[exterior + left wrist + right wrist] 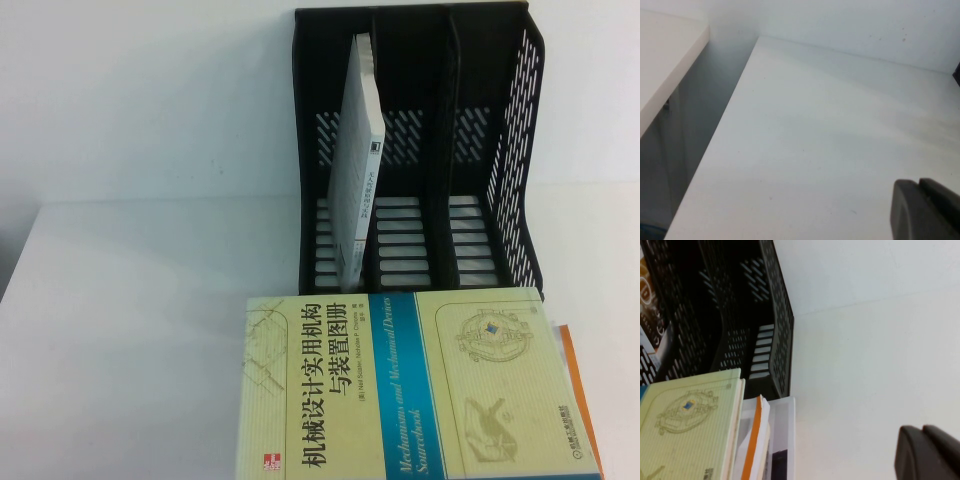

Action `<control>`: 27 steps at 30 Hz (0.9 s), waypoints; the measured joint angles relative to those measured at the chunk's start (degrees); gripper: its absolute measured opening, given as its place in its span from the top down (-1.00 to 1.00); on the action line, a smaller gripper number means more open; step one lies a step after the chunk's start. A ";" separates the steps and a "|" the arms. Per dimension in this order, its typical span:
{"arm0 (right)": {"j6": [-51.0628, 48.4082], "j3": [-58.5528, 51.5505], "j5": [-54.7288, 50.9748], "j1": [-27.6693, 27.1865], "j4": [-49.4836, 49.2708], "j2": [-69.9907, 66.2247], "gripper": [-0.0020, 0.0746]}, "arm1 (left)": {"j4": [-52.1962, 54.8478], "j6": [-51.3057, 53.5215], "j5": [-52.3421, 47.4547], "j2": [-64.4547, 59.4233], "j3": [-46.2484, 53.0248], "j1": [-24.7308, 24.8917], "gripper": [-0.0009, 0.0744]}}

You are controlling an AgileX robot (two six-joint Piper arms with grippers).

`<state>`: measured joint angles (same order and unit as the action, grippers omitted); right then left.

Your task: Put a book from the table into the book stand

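The black book stand stands at the back of the white table. The white-covered book stands upright in the stand's left slot, leaning a little to the right. A strip of its brown cover shows through the stand in the right wrist view. Neither gripper shows in the high view. My left gripper is shut and empty above bare table. My right gripper is shut and empty above bare table, to the right of the stand.
A pale yellow-green book with a blue band lies on a stack in front of the stand, over an orange-edged book. Both show in the right wrist view. The table's left edge drops into a gap.
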<state>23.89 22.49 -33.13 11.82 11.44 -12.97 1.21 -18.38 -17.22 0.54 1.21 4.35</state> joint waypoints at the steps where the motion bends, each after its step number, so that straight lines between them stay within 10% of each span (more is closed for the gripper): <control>1: 0.00 0.00 0.00 0.00 0.00 0.00 0.95 | 0.00 0.00 0.00 0.00 0.00 0.00 0.98; 27: 0.23 -23.96 15.75 -12.67 2.44 13.69 0.95 | 0.00 -0.04 -0.21 0.00 -0.10 0.00 0.98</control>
<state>24.12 -1.47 -17.38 -0.85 13.88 0.72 1.21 -18.43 -17.44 0.54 1.11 4.35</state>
